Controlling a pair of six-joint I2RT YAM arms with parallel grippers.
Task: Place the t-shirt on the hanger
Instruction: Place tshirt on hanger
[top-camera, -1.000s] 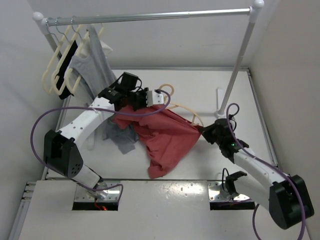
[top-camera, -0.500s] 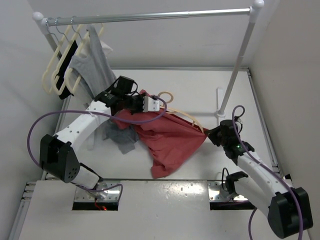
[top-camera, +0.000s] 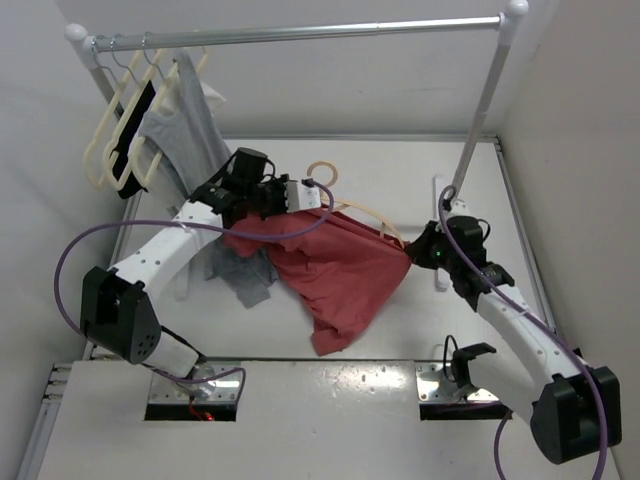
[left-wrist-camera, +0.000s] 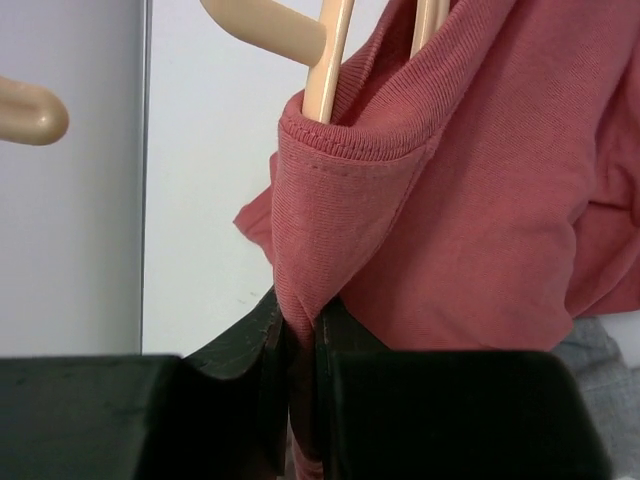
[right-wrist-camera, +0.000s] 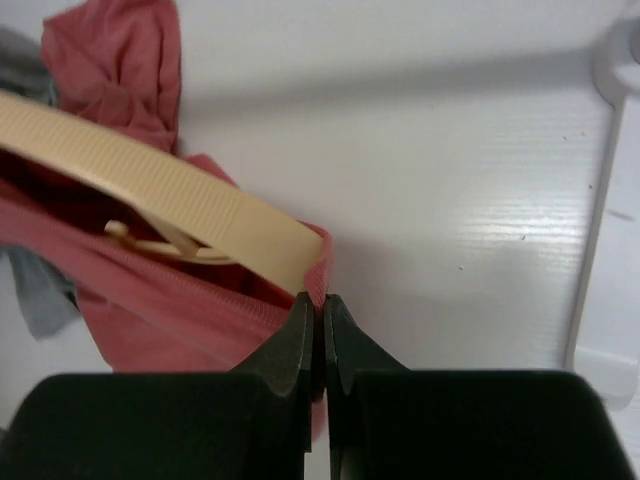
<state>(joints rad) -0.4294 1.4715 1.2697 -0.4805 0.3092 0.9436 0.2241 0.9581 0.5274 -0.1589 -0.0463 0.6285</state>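
Observation:
The salmon-red t-shirt (top-camera: 340, 268) hangs stretched between my two grippers above the table. The pale beige hanger (top-camera: 372, 216) lies partly inside it, with its hook (top-camera: 322, 171) sticking out by the left gripper. My left gripper (top-camera: 300, 197) is shut on the t-shirt (left-wrist-camera: 450, 200) just below the neck opening, where the hanger's stems (left-wrist-camera: 325, 70) come out. My right gripper (top-camera: 418, 251) is shut on the edge of the t-shirt's neck opening, with the hanger's arm end (right-wrist-camera: 150, 190) just inside the cloth.
A clothes rail (top-camera: 300, 33) spans the back, with a cluster of cream hangers (top-camera: 120, 140) and a grey t-shirt (top-camera: 185, 140) at its left end. Grey cloth (top-camera: 240, 275) lies under the left arm. The rail's right post (top-camera: 475, 130) stands near the right gripper.
The right gripper has risen and turned with the edge of the neck opening. The left gripper has shifted slightly towards the back, and the hook shows further out.

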